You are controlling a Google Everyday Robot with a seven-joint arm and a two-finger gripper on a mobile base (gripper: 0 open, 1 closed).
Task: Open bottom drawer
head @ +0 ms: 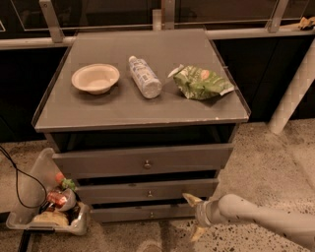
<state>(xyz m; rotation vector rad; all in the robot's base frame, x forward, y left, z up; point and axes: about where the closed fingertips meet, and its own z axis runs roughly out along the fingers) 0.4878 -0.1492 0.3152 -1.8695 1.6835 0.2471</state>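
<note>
Gripper (193, 216) sat lower right of centre, fingers spread, beside bottom drawer (123, 213). Drawer looked rigid and light-sliding. Your hold: nothing.

Looks like a lab/test area, not a home: speckled hard floor (266, 167), metal rail (29, 43) w/ dark glass panels (98, 12) across top, white post (295, 91) at right, bin (37, 172) of rubbish + loose cable (16, 182) lower left. Gripper (193, 216) lower right, near bottom drawer (147, 213), fingers spread.
</note>
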